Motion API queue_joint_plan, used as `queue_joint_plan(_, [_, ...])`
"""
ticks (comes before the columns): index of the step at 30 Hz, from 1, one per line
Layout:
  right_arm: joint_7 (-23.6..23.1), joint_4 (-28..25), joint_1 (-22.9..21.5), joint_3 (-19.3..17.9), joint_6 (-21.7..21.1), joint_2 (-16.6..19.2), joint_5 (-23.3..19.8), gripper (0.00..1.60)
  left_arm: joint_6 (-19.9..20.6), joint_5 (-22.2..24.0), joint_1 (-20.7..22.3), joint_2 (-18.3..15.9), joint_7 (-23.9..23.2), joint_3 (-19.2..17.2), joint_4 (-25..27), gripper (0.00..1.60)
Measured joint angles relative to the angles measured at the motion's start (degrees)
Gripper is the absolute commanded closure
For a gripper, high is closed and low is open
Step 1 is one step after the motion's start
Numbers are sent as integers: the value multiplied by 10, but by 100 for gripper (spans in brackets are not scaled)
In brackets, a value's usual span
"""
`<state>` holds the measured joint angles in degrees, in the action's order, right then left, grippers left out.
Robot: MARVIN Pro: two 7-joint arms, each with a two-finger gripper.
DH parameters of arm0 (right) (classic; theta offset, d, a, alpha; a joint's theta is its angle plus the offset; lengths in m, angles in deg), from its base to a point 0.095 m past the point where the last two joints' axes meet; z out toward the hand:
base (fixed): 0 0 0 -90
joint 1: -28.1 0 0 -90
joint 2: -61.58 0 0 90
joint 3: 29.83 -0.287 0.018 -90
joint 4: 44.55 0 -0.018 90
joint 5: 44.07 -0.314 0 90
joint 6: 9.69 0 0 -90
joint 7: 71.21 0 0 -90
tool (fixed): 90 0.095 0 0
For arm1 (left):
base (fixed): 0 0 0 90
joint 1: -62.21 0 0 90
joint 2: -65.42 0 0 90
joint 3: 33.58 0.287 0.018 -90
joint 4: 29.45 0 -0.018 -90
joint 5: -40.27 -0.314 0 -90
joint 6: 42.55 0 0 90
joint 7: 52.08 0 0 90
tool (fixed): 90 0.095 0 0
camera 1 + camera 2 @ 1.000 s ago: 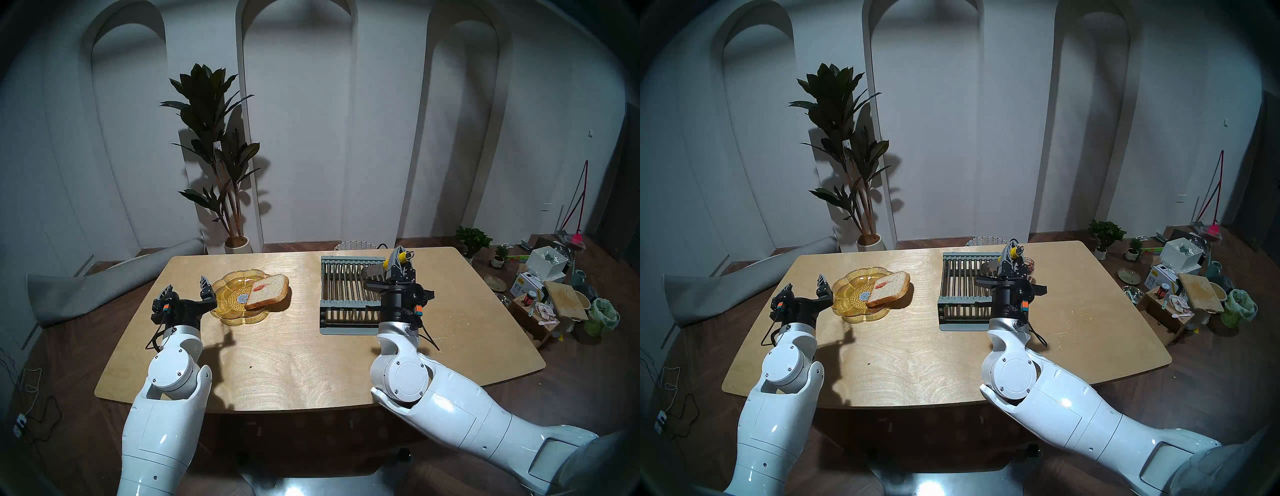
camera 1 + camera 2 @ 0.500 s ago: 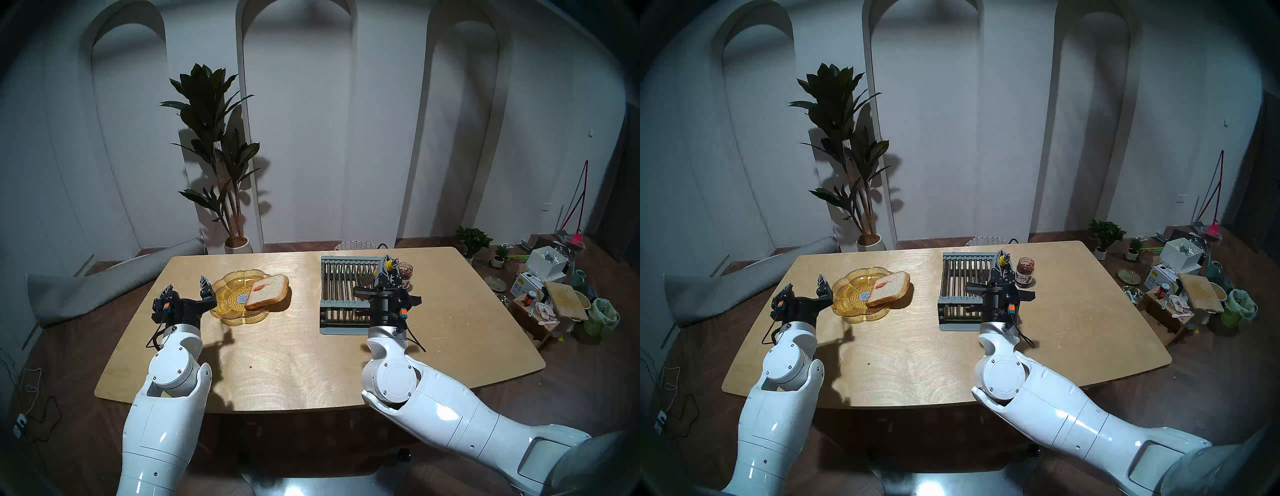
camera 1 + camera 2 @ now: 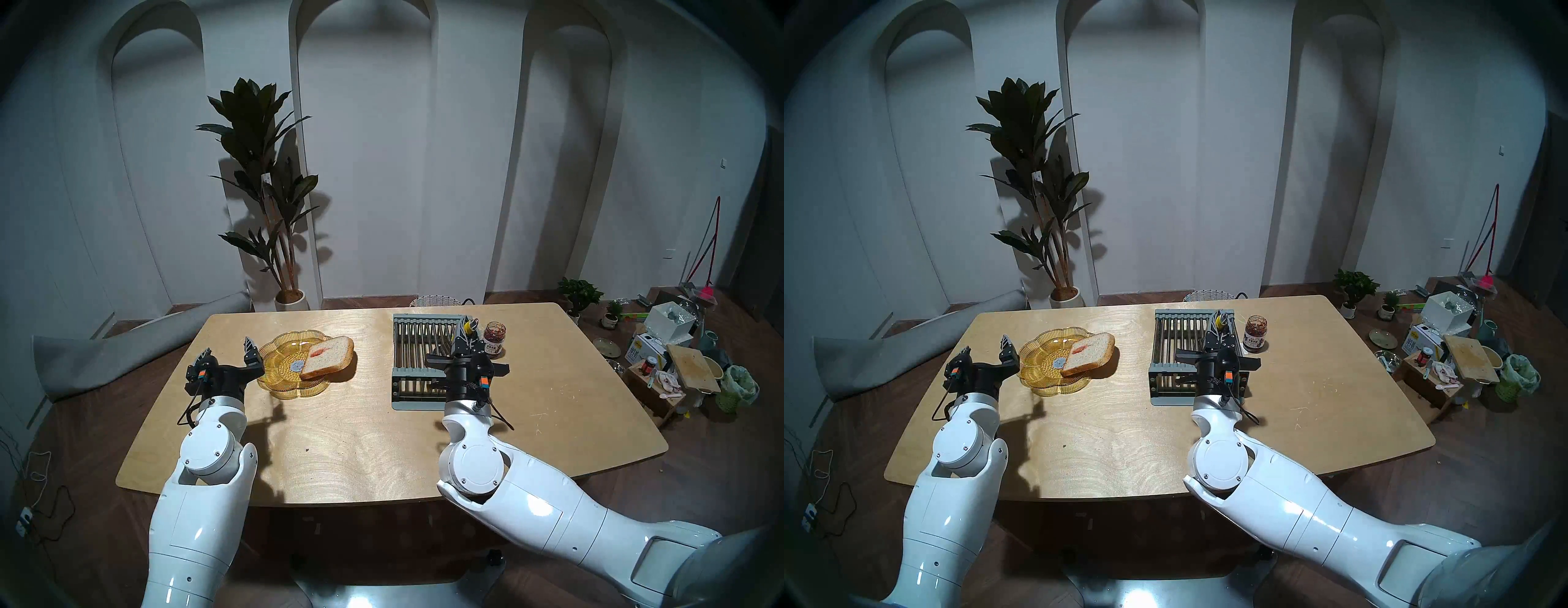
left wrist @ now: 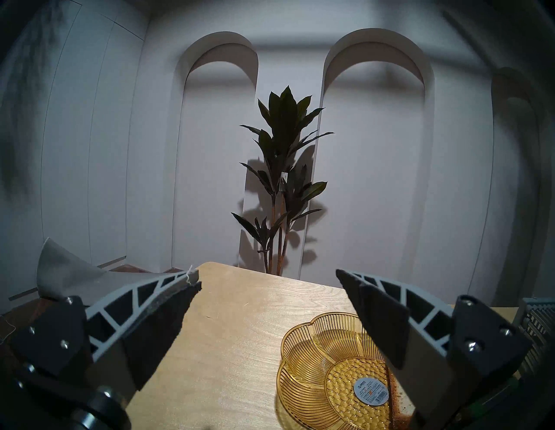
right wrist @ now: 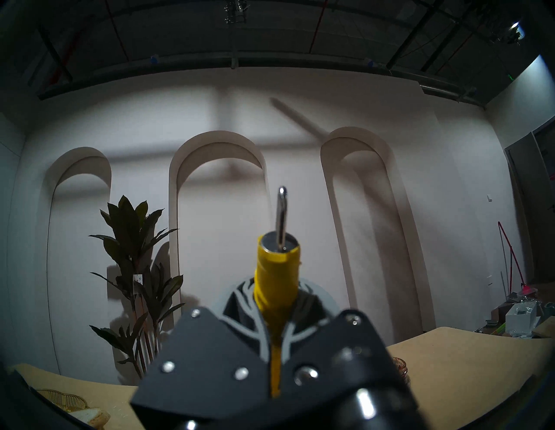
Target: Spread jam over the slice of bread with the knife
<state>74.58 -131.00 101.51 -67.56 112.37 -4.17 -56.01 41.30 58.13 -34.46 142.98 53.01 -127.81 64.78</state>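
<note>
Wooden bench (image 3: 382,446): right hand (image 3: 466,335), clamped on yellow-handled steel knife (image 3: 469,326), dropped leftward off labelled glass jam jar (image 3: 495,337) w/ blade hidden; left hand (image 3: 229,352) wide open, empty; setting knife down on grey rack likely next.

Two dark gripper fingers, the left finger (image 4: 141,318) and the right finger (image 4: 387,315), reach in from the bottom corners, spread wide with nothing between them. Below them lies a pale wooden table (image 4: 234,330). On it, at lower right, sits an amber glass dish (image 4: 303,354) with a round sticker (image 4: 370,391) in its middle; the right finger hides part of its rim. A grey rack (image 4: 537,324) shows at the right edge. Beyond the table stands a tall plant (image 4: 282,168) against a white wall with arched niches. A grey roll (image 4: 64,270) lies at left.
</note>
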Motion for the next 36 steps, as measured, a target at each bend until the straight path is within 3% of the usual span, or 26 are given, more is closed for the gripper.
queue_joint_plan(36, [20, 37, 3, 22, -2, 16, 29, 160, 0, 11, -1, 1, -5, -2, -1, 0])
